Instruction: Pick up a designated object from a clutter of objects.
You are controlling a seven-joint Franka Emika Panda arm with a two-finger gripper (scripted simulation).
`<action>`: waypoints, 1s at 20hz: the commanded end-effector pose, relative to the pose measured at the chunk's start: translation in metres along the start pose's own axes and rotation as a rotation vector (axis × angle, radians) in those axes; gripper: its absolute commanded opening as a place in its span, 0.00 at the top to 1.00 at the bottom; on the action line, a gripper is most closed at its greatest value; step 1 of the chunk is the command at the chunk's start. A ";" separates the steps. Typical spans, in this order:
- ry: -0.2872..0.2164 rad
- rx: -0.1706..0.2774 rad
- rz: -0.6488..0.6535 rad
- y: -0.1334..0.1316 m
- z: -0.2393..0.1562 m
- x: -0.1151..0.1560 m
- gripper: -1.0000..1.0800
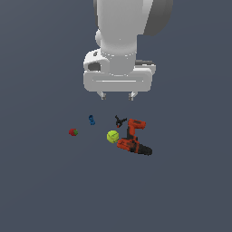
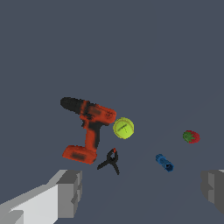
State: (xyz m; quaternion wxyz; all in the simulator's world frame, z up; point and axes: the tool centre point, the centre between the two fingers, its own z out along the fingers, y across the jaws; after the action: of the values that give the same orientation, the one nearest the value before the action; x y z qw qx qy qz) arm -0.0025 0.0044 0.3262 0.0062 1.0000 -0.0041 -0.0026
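The designated object is a small bright blue bolt-shaped piece [image 1: 92, 120] [image 2: 164, 162] lying on the dark floor. It is part of the clutter of objects with an orange-and-black drill [image 1: 134, 138] [image 2: 89, 124], a yellow-green ball [image 1: 113, 136] [image 2: 123, 128], a black-and-red clamp [image 1: 119, 121] [image 2: 110, 160] and a red strawberry-like thing [image 1: 73, 132] [image 2: 191, 137]. My gripper [image 1: 118, 96] [image 2: 142, 192] hangs open well above the clutter, nothing between its fingers [image 2: 70, 192]. It is roughly over the clamp, with the blue piece toward the exterior view's left.
The items lie spread on a flat dark grey-blue surface [image 1: 45, 190]. The drill is the largest item, touching or nearly touching the ball. The strawberry-like thing lies farthest toward the exterior view's left.
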 end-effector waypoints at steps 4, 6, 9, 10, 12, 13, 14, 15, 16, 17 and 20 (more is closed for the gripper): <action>0.002 -0.004 -0.009 0.000 0.000 0.001 0.04; 0.005 -0.012 -0.024 -0.001 0.000 0.002 0.04; 0.008 -0.021 -0.043 -0.002 0.001 0.004 0.04; 0.009 -0.022 -0.046 -0.002 0.001 0.005 0.04; 0.009 -0.021 -0.044 -0.002 0.001 0.005 0.04; 0.009 -0.021 -0.043 -0.002 0.001 0.004 0.04; 0.009 -0.021 -0.043 -0.002 0.001 0.004 0.04; 0.009 -0.021 -0.043 -0.001 0.001 0.004 0.04; 0.008 -0.021 -0.044 -0.001 0.002 0.004 0.04; 0.008 -0.020 -0.045 0.000 0.004 0.004 0.04; 0.008 -0.017 -0.047 0.005 0.012 0.004 0.04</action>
State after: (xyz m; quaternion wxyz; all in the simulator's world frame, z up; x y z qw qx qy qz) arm 0.0015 0.0017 0.3183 0.0153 0.9997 0.0191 0.0016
